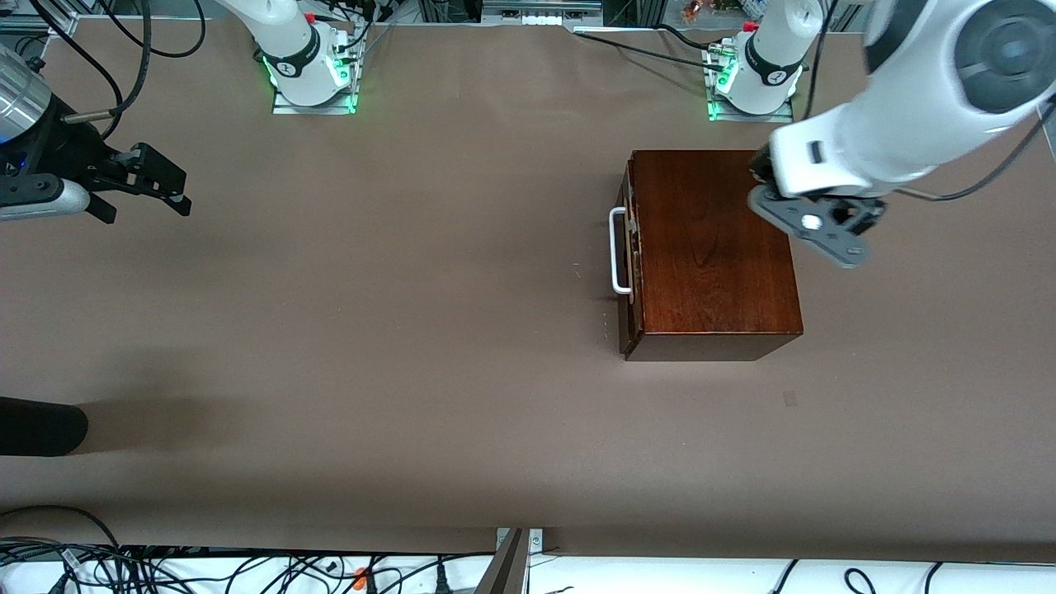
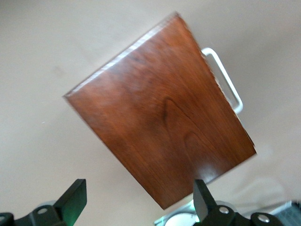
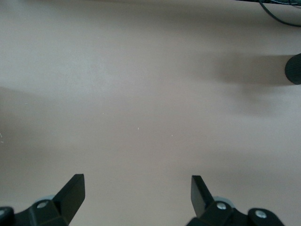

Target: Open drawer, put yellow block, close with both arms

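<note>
A wide brown table is filling the scene, with two large white jointed robot arms rising from bases along its edge farthest from the front camera. A dark glossy reddish-brown wooden box (image 1: 714, 247) is sitting toward the left arm's end of the table, and its drawer (image 1: 630, 256) is lying closed, flush with the box, with its white U-shaped bar handle (image 1: 619, 250) facing the right arm's end of the table. The left arm's black two-finger gripper (image 2: 140, 200) is hovering over the box's top near the edge away from the handle; its fingers (image 2: 75, 197) are standing wide apart and holding nothing, and it is drawing back from the box toward its own end of the table. The right arm's black two-finger gripper (image 1: 169, 186) is hanging over bare table at its own end, well apart from the box, its fingers (image 3: 73, 190) likewise spread and empty, apparently waiting. The small yellow block is not showing in any view, so where it is cannot be told. A dark rounded object (image 1: 41, 425) is poking in at the right arm's end of the table. Judging by the closed drawer, the task seems to be ending.
</note>
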You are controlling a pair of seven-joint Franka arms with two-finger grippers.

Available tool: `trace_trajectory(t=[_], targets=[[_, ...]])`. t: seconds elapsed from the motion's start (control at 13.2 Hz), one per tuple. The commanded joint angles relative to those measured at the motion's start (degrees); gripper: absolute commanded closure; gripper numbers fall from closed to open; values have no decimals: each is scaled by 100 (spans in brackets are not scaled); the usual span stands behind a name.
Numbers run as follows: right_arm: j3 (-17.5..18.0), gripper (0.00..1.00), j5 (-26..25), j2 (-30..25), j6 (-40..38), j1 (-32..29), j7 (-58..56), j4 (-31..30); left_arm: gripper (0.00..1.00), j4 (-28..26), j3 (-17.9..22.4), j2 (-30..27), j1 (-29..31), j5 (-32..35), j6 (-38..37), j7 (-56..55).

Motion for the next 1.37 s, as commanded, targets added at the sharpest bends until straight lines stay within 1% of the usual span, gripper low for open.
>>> trace_trajectory(t=[0.0, 0.08, 0.15, 0.23, 0.38, 0.68, 0.84, 1.29], targets=[[4, 0, -20, 32, 15, -20, -7, 73, 0, -351, -90, -374, 447, 65, 403, -944], [4, 0, -11, 32, 15, -20, -7, 73, 0, -605, -100, -575, 466, 48, 700, -1523], [4, 0, -11, 32, 15, -20, -7, 73, 0, -1025, -91, -856, 492, 57, 1042, -2069], [4, 0, -11, 32, 15, -20, -7, 73, 0, -1447, -100, -1137, 692, 57, 1342, -2257], [4, 0, -11, 41, 15, -20, -7, 73, 0, -2064, -336, -1551, 1141, 57, 1415, -2154], [4, 0, -11, 32, 15, -20, -7, 73, 0, -2137, -399, -1491, 1160, 92, 1468, -2162], [4, 0, -11, 32, 15, -20, -7, 73, 0, -2041, -407, -1369, 1160, 119, 1476, -2127], [4, 0, -11, 41, 15, -20, -7, 73, 0, -2023, -407, -1360, 1116, 127, 1450, -2118]])
